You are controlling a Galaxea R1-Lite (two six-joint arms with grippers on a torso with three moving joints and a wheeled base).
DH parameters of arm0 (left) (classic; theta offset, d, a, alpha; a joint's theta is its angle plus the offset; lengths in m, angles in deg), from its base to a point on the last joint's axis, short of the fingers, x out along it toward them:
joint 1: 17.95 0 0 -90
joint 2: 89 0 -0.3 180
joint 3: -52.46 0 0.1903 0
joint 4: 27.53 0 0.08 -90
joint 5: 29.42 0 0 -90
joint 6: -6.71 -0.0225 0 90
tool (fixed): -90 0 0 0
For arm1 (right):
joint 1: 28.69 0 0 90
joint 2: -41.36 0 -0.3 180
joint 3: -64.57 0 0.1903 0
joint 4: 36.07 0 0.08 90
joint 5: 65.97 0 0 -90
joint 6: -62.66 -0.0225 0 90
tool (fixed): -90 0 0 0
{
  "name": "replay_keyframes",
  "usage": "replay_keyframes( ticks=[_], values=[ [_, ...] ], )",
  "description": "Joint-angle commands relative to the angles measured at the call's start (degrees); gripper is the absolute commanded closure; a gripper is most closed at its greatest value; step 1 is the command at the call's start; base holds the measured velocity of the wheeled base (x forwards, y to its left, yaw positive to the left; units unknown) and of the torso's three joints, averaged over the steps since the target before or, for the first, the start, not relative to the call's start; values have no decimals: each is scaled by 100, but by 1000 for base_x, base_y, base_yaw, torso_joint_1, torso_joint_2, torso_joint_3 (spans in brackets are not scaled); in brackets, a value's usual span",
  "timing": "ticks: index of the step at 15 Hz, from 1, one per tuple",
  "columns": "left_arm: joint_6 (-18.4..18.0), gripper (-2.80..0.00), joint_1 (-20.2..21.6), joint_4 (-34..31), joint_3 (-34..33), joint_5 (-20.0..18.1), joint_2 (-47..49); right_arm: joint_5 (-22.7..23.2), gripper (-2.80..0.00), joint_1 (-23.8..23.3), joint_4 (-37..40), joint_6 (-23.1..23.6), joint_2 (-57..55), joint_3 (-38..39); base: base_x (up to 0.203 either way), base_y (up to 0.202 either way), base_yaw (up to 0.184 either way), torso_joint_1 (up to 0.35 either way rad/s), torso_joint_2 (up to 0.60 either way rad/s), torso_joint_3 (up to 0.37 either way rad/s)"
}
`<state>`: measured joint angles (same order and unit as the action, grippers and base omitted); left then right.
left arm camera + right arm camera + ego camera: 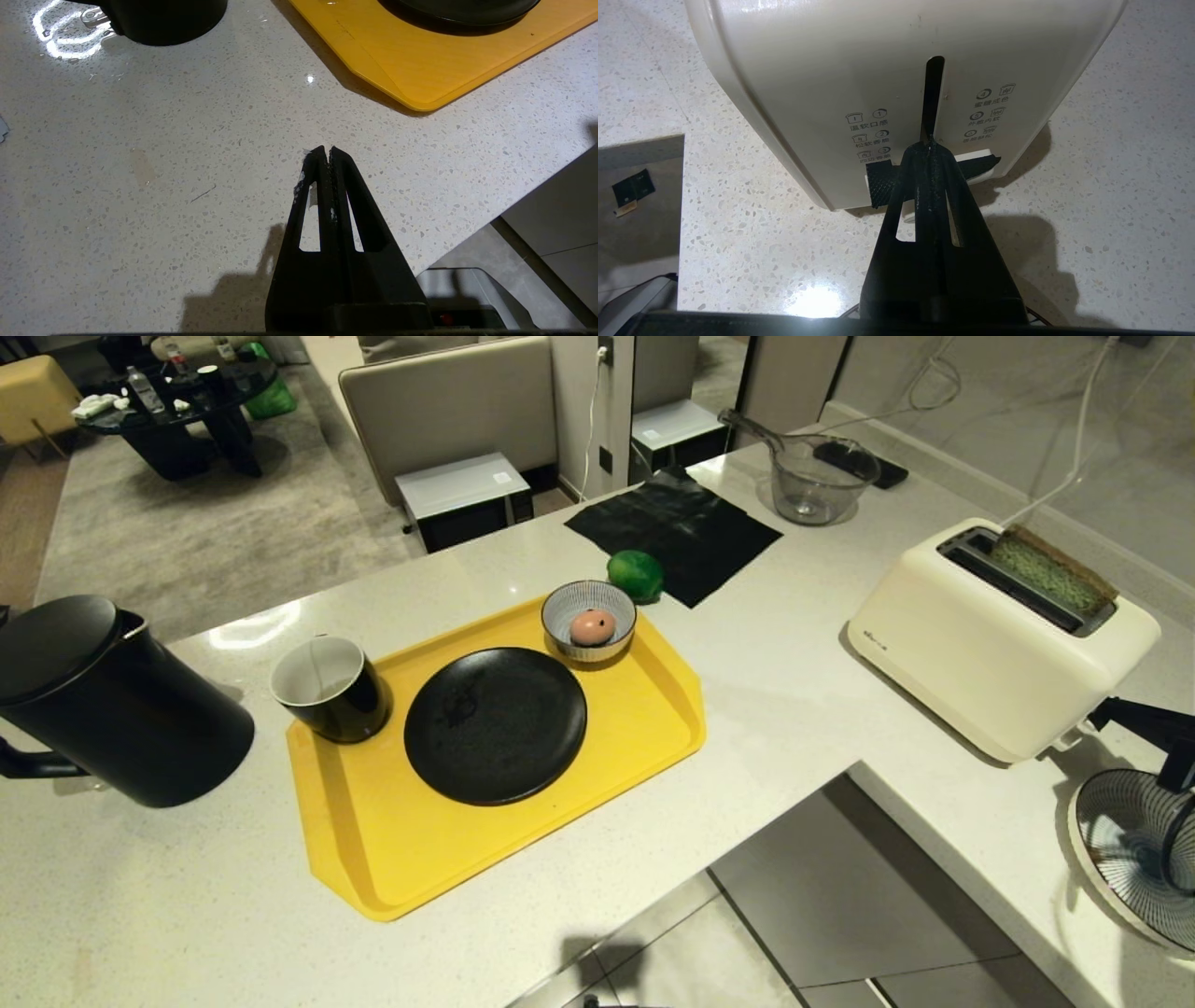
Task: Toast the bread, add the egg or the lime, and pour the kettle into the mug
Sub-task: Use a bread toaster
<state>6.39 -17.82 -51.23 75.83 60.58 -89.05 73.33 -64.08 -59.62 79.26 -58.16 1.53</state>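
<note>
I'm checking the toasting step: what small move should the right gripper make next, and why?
Probably press on down: the right gripper, shut, sits on the toaster lever low in its slot, and the bread still shows above the top.

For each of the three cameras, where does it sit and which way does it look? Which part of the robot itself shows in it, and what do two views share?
Head view: high up, looking forward and down at the counter, yellow tray, kettle and toaster with the bread; a dark piece of the right arm shows at the right edge.
Left wrist view: behind the shut left gripper, looking down at bare counter.
Right wrist view: behind the shut right gripper, facing the toaster's lever end.
Shared: head and left wrist both show the tray; head and right wrist both show the toaster.
</note>
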Motion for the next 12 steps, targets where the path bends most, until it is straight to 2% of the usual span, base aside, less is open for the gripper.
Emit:
replay_keyframes(
  ticks=[1, 7, 12],
  values=[
    [-2, 0, 4, -2, -2, 0, -4, 10, 0, -3, -37, 9, 12, -23, 0, 0, 0, 0, 0, 0],
    [-2, 0, 4, -2, -9, 0, -4, 3, 0, -69, -45, -27, 314, -17, 0, 0, 0, 0, 0, 0],
    [-2, 0, 3, 1, 0, 0, -3, 7, 0, -213, -50, -384, 717, -33, 0, 0, 0, 0, 0, 0]
  ],
)
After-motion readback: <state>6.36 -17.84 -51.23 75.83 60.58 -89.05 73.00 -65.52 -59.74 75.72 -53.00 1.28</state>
